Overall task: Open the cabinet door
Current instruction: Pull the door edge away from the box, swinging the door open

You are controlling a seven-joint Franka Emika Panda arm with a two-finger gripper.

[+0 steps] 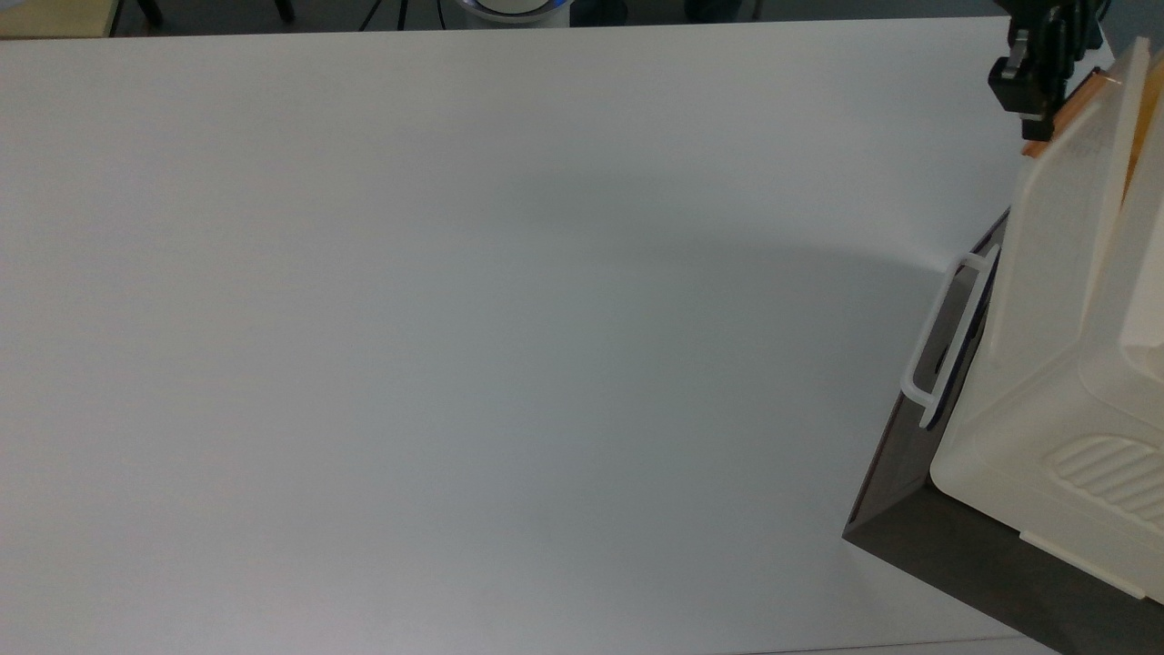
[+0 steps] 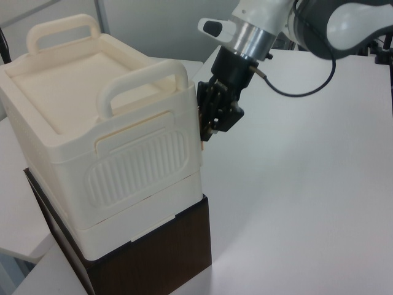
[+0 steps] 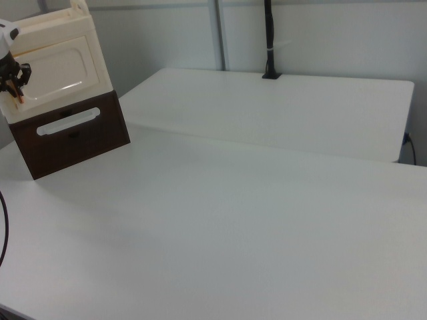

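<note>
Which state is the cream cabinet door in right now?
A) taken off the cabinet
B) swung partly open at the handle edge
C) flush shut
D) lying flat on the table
B: in the top view the door stands angled away from the cabinet, a gap behind it, with the gripper at its orange handle.

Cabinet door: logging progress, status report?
Gripper shut on orange handle. Cabinet door swung partly open. Nothing in the way.
</note>
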